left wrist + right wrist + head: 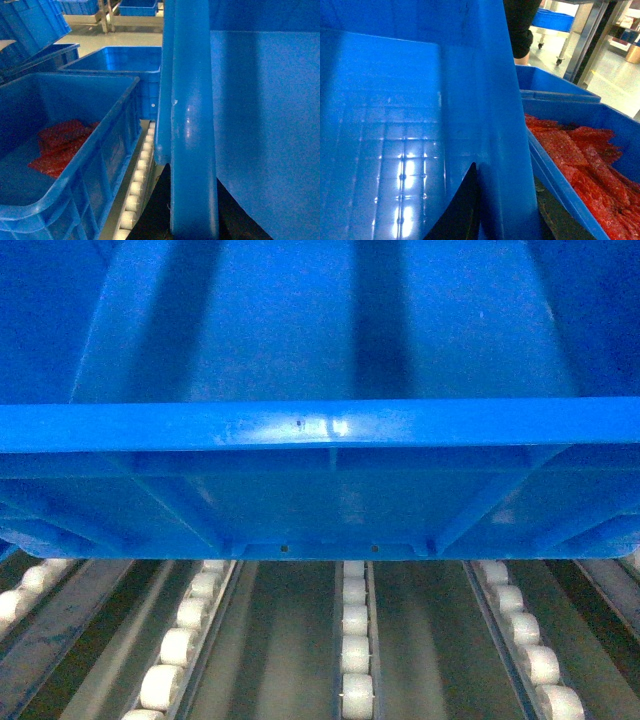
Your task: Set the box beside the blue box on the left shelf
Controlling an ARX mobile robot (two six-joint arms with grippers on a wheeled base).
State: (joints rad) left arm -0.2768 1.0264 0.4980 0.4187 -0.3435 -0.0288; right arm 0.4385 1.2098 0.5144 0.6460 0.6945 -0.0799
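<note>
Two arms carry the box (pixel 320 430): you have it by its side rims, one arm per side, held above the left shelf (pixel 355 640). Head view: near wall fills the upper frame, underside clear of the rollers, a visible gap between them. Not yet set down.

Left fingers (pixel 192 205): dark pads on either side of the box's left rim, pinching it. Right fingers (pixel 505 205): same arrangement on the right rim, pinching it.

Key relation: the neighbour crate (pixel 75 150) lies to the left of the held box, seen in the left wrist view, with red material on its floor. One roller rail (pixel 135 190) shows in the gap between the two walls. So the box sits beside the neighbour, near but apart, walls roughly parallel.

Right wrist view: another crate (pixel 570 165), holding red material, lies close on the right side.

Judgement: the slot is flanked on both sides. Your remaining travel is mainly downward; keep it level so both ends meet the rollers together. Left arm is nearer the target crate; watch that clearance.
</note>
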